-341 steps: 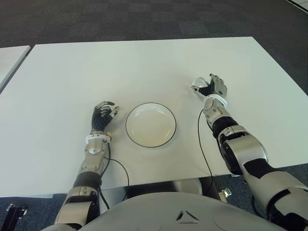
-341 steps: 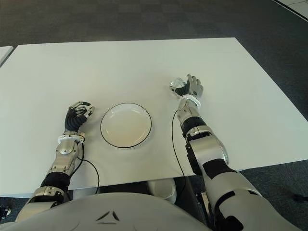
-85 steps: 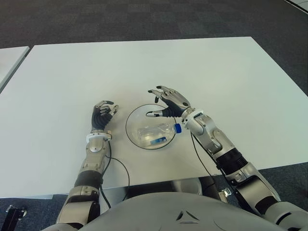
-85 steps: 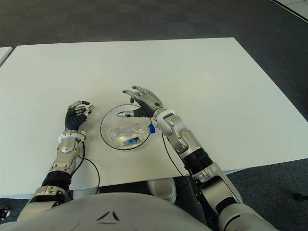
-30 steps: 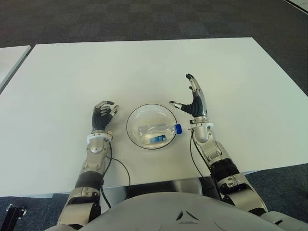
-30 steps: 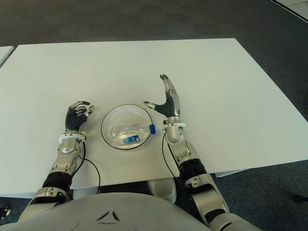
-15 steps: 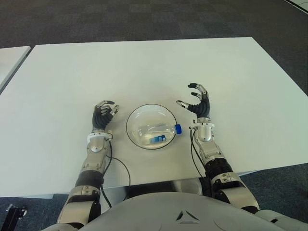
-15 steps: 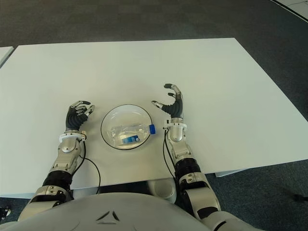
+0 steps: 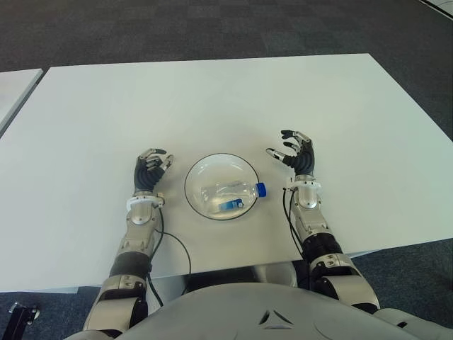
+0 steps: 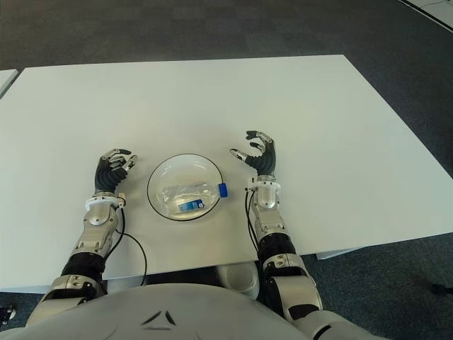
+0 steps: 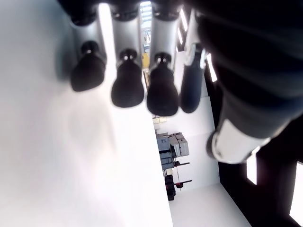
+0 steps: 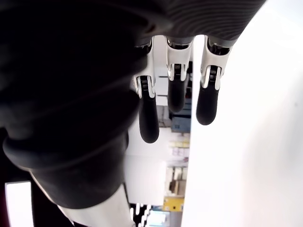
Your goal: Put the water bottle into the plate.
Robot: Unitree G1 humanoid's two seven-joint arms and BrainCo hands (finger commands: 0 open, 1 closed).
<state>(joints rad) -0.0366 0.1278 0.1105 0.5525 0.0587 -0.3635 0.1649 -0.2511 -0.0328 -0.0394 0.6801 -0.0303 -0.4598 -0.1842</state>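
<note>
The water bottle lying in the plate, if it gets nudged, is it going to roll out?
Probably not far. The water bottle lies on its side, so it could roll, but the plate's raised rim should check it. Clear and seemingly near-empty, it likely feels light and slightly squashy.

I read the water bottle (image 9: 230, 195) as clear glossy plastic with a blue cap; plate (image 9: 200, 173) smooth, glossy white; worktop (image 9: 212, 99) matt white; floor (image 9: 212, 28) dark carpet.

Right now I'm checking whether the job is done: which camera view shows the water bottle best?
The left eye view: the water bottle lies on its side inside the plate, blue cap toward the right hand, which holds nothing. The right eye view shows the same. Neither wrist view shows the bottle, only the hand, table and room behind.
</note>
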